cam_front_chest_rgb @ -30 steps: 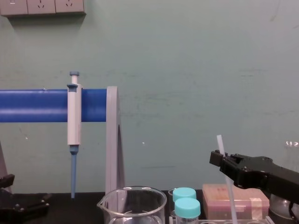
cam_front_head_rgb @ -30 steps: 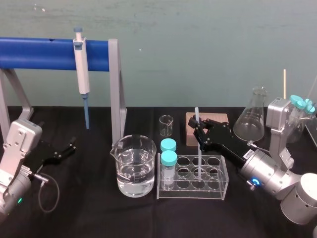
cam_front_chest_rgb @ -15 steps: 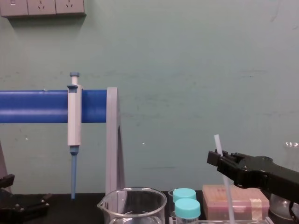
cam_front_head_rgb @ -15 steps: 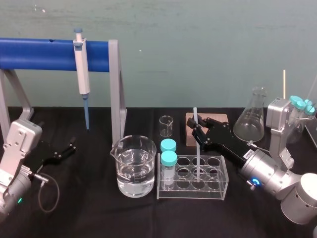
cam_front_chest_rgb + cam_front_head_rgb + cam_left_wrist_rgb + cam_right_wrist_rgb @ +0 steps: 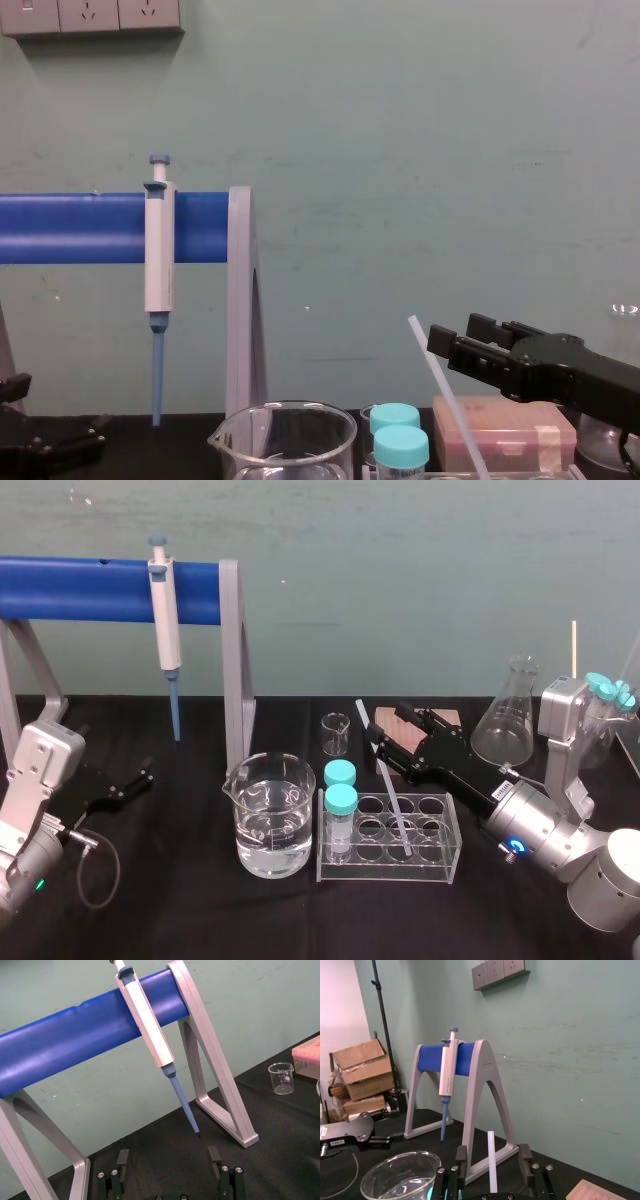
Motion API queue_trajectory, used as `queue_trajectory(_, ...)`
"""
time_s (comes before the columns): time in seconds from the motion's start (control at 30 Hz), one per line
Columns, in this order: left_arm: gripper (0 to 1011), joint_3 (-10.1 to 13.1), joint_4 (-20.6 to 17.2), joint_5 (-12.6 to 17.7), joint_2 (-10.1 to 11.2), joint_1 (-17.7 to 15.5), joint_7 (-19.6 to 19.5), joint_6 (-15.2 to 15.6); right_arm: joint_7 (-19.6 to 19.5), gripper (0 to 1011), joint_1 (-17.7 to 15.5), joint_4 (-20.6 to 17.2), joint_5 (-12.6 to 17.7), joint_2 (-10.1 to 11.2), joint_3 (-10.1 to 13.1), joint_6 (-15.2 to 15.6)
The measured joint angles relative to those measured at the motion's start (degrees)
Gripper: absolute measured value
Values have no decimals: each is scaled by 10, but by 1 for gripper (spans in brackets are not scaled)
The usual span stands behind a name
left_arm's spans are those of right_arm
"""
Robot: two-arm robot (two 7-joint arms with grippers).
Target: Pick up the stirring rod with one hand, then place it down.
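Right gripper (image 5: 390, 728) wide open, holding nothing. Stirring rod (image 5: 386, 782) between jaws, apart from both, foot in rack (image 5: 440, 868), leaning left. Retreat advice: back straight out rightward, jaws spread, never brushing rod. Left gripper (image 5: 128, 783) parked far left.

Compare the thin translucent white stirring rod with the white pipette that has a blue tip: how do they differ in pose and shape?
The translucent white stirring rod leans tilted in the clear plastic rack; the white pipette with a blue tip hangs upright from the blue bar. The rod is evenly thin and one colour; the pipette has a thicker body that narrows to its tip. Both are long and slender.
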Motion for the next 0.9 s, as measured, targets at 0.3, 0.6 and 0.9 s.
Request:
queue_trajectory(0.3, 1000, 0, 0, 0, 0, 0, 0, 0, 1, 929, 0, 0, 1, 0, 0, 0)
queue_trajectory(0.6, 1000, 0, 0, 0, 0, 0, 0, 0, -138, 1003, -37, -60, -37, -5, 47, 22)
queue_trajectory(0.9, 1000, 0, 0, 0, 0, 0, 0, 0, -241, 1003, -79, -86, -75, -12, 81, 64)
